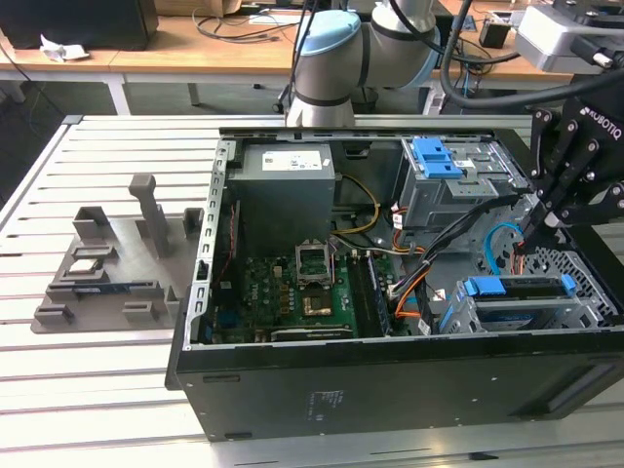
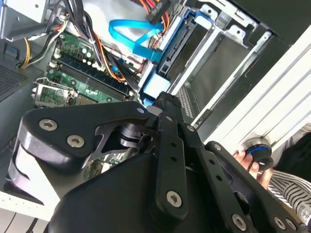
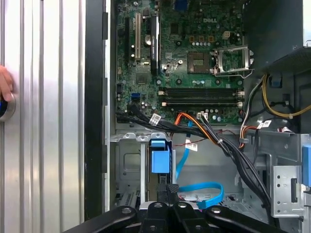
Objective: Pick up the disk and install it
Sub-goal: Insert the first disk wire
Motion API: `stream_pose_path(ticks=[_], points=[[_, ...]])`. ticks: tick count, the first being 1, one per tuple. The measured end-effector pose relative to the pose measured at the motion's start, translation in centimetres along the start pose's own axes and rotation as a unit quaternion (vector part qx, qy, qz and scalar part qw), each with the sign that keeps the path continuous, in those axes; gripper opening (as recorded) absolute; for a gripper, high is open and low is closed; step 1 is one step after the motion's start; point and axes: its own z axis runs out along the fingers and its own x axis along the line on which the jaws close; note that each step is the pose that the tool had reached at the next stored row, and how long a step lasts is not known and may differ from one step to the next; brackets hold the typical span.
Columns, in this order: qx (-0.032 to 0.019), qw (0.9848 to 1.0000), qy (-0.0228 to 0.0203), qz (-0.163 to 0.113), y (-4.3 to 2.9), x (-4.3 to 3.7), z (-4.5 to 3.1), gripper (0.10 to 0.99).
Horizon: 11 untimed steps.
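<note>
The disk [image 1: 517, 288] sits in the metal drive cage at the front corner of the open computer case, on the exterior view's right, its blue side rail facing up. In both wrist views its blue rail end [image 3: 159, 162] [image 2: 156, 87] stands on edge in the cage slot. My black gripper [image 1: 528, 234] hangs over the cage's rear end, just above the disk. Its fingers are shut together with nothing visible between them, and the tips [image 3: 167, 188] [image 2: 163, 98] are still short of the blue rail end.
The case also holds the grey power supply [image 1: 286, 161], the green motherboard [image 1: 302, 292], a cable bundle and a loose blue ribbon cable [image 3: 201, 187] beside the cage. A blue latch [image 1: 436, 156] tops the upper cage. A grey fixture [image 1: 107, 263] lies on the table. A person's hand [image 3: 4, 85] rests outside the case.
</note>
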Motion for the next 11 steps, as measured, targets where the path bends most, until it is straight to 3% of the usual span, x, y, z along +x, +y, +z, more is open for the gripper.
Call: stream_pose_path(ticks=[3, 7, 8, 11], points=[[-0.0001, 1.0, 0.0003, 0.0, -0.67, -0.42, -0.04, 0.106], [-0.0016, 1.0, 0.0006, 0.0, -2.24, -1.44, -0.06, 0.106], [-0.0031, 1.0, 0.0009, 0.0, -2.97, -2.03, 0.16, 0.106], [-0.0042, 1.0, 0.0019, 0.0, -3.28, -2.48, 0.87, 0.106]])
